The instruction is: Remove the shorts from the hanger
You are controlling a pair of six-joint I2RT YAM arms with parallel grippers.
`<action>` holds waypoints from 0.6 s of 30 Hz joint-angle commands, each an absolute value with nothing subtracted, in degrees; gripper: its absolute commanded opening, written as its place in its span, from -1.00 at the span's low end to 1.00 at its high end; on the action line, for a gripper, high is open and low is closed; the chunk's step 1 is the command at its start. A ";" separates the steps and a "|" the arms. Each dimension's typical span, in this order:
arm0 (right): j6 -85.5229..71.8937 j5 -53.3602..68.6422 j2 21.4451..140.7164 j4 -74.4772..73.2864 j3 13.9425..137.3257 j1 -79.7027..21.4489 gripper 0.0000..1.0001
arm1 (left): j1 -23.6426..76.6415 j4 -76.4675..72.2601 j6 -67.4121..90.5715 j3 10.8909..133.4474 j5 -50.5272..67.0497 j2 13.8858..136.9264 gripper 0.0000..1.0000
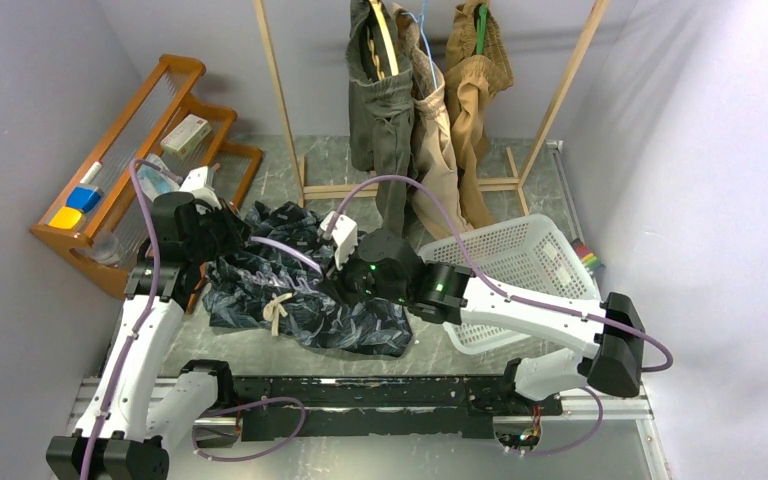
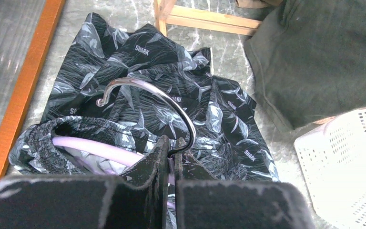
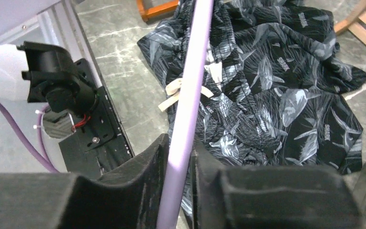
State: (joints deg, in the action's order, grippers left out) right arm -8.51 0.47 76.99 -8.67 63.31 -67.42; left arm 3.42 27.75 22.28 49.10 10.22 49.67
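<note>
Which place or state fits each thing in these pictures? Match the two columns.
Column one:
1. dark navy leaf-print cloth shorts
2. olive green cloth shorts
3. white plastic mesh basket
4. curved silver metal hanger hook

Column two:
A. hanging on the wooden rack
B. pinched between the left fingers
C. lying crumpled on the table
D. standing at the right side of the table

Pairs: 1-C, 2-A, 3-D, 4-B
</note>
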 commanded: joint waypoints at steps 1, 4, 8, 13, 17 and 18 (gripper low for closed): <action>-8.68 -3.68 74.97 -7.07 62.93 -67.50 -0.59 | 2.99 26.13 22.23 50.91 12.70 48.40 -0.86; -9.05 -2.59 75.02 -7.08 62.80 -67.46 -0.91 | 2.99 26.02 21.88 50.92 14.13 48.25 -0.86; -9.98 -2.92 75.22 -7.68 62.63 -67.52 -1.00 | 2.99 26.41 21.65 51.94 16.02 48.25 -0.76; -10.25 -5.27 72.03 -6.42 60.03 -67.50 -1.00 | 2.99 26.93 21.98 52.56 15.05 47.50 0.01; -10.98 -10.53 68.92 -6.87 58.15 -67.41 -1.00 | 2.99 26.12 22.73 51.89 15.14 45.73 0.51; -11.23 -11.50 68.31 -7.00 57.82 -67.39 -1.00 | 2.99 25.45 22.80 51.63 15.89 45.18 0.67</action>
